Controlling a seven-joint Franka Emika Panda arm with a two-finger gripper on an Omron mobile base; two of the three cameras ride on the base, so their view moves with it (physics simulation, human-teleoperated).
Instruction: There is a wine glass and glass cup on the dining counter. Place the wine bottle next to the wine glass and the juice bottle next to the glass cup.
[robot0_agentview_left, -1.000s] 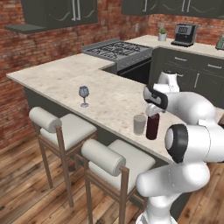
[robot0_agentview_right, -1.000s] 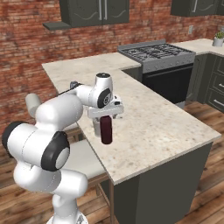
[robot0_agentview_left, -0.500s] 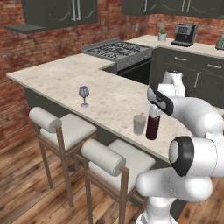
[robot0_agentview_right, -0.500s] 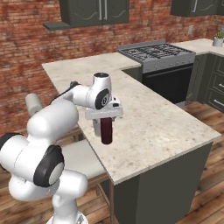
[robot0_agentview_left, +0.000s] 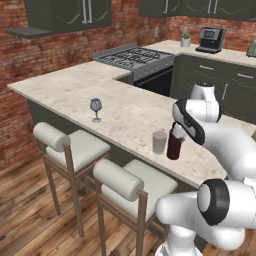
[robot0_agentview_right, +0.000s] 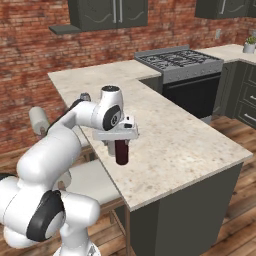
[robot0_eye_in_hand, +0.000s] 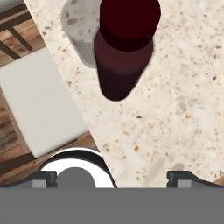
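The short maroon juice bottle (robot0_agentview_left: 174, 145) stands upright on the beige dining counter (robot0_agentview_left: 125, 107), close beside the greyish glass cup (robot0_agentview_left: 159, 142) near the counter's front edge. My gripper (robot0_agentview_left: 178, 132) hovers beside the bottle's upper part. In the hand view the gripper (robot0_eye_in_hand: 113, 177) is open, its fingertips (robot0_eye_in_hand: 183, 177) wide apart and holding nothing, with the juice bottle (robot0_eye_in_hand: 124, 48) and glass cup (robot0_eye_in_hand: 78, 30) seen from above. The wine glass (robot0_agentview_left: 95, 107) stands alone further left along the counter. From the right side, the bottle (robot0_agentview_right: 121, 152) shows partly behind the hand (robot0_agentview_right: 119, 141). The wine bottle is out of view.
Two cushioned bar stools (robot0_agentview_left: 75, 145) (robot0_agentview_left: 131, 182) stand below the counter's front edge. A stove (robot0_agentview_left: 135, 55) sits behind the counter, and a coffee machine (robot0_agentview_left: 210, 40) is on the far wall counter. The counter stretches bare to the right (robot0_agentview_right: 190, 145).
My arm has folded back, its elbow swinging towards the base, while the hand has drawn back and down to beside the juice bottle. The bottle and glass cup have not moved.
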